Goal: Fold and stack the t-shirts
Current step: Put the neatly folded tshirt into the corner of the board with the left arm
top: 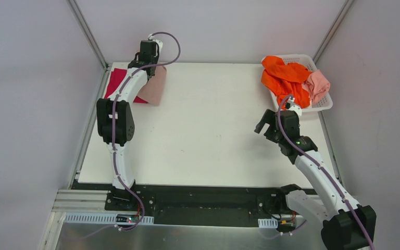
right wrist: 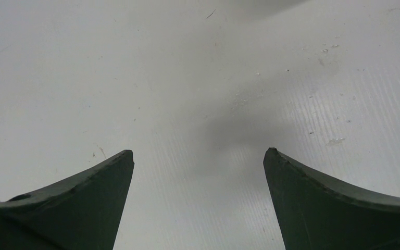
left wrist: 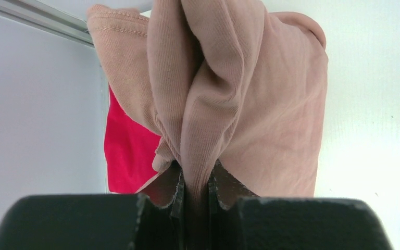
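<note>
At the table's far left corner my left gripper (top: 150,61) is shut on a bunched fold of the dusty-pink t-shirt (top: 155,86), which hangs from the jaws down to the table. In the left wrist view the pink ribbed cloth (left wrist: 224,104) is pinched between the fingers (left wrist: 195,190). A crimson t-shirt (top: 115,84) lies flat under and left of it, also seen as the crimson t-shirt (left wrist: 127,151). An orange t-shirt (top: 286,78) and a salmon-pink t-shirt (top: 317,86) lie heaped in the basket. My right gripper (top: 264,125) hangs open over bare table, its fingers (right wrist: 99,182) wide apart.
The white lattice basket (top: 324,104) stands at the far right corner, just behind the right gripper. Metal frame posts and grey walls close in the table's left, back and right sides. The white tabletop (top: 208,125) lies between the two arms.
</note>
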